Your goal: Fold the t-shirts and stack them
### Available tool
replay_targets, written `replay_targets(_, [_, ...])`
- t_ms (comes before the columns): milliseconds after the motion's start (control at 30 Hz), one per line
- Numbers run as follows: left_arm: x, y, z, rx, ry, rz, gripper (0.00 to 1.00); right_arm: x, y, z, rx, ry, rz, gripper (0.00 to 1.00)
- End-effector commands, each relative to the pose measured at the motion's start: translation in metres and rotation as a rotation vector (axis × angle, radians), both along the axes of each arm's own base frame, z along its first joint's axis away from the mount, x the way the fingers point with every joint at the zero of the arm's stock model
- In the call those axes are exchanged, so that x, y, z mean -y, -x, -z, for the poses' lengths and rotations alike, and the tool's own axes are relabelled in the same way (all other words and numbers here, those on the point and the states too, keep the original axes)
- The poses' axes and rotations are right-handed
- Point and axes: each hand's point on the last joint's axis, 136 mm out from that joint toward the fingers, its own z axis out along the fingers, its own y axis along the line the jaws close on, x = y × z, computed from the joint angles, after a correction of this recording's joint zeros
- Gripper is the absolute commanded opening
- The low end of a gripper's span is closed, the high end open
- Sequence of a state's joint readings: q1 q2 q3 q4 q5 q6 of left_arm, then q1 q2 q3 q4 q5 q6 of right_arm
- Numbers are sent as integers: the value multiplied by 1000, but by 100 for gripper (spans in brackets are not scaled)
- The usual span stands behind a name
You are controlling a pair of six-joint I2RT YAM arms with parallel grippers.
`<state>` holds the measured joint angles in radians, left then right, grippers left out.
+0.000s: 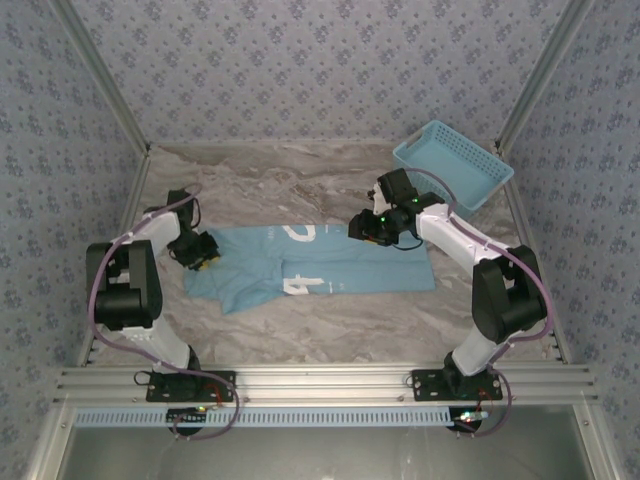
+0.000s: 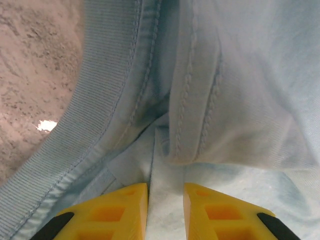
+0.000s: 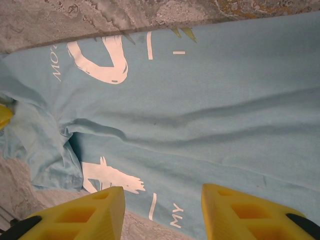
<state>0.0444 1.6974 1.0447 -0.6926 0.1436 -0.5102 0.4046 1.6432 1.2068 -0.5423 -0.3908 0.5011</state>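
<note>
Item, t-shirt (image 1: 330, 268): being displayed at table (image 1: 300, 335) centre, partly folded. Left gripper (image 2: 166, 187), at its 9 o'clock: being held part open over cloth beside the collar (ribbing just left). Right gripper (image 3: 162, 192), at 2 o'clock: being hung released over the print. Advice: both ends are best being lifted level, undragged. Surface marbled; basket (image 1: 452, 162) at 1 o'clock; patterned walls (image 1: 300, 60) enclosing.

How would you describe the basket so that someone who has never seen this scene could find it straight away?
On the marbled table, go to the far right corner. A shallow rectangular basket sits there, askew. It is light blue like the t-shirt spread mid-table, but rigid, with latticed walls.
</note>
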Motion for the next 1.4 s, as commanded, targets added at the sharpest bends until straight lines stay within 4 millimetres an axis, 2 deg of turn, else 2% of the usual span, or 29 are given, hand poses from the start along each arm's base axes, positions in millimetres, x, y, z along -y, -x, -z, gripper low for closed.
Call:
replay_targets(0, [-3, -2, 6, 17, -9, 23, 25, -2, 8, -5, -14, -18, -12, 47])
replay_targets(200, [-3, -4, 12, 20, -8, 20, 25, -2, 7, -4, -16, -18, -9, 47])
replay_targets(300, [-2, -7, 9, 41, 4, 15, 20, -3, 6, -4, -14, -19, -10, 47])
replay_targets(633, [2, 0, -26, 106, 27, -19, 0, -2, 7, -4, -15, -20, -9, 46])
replay_targets(867, [7, 16, -42, 76, 58, -50, 0, -3, 5, -2, -17, -24, -9, 46])
replay_targets(1067, [5, 40, -48, -24, 44, -93, 0, -3, 5, -3, -15, -29, -9, 45])
replay_targets(1200, [8, 34, -59, 1, 70, -119, 0, -4, 4, -4, -8, -32, -11, 45])
replay_targets(1367, [7, 22, -62, -35, 77, -141, 0, -5, 4, -3, -12, -31, -13, 45])
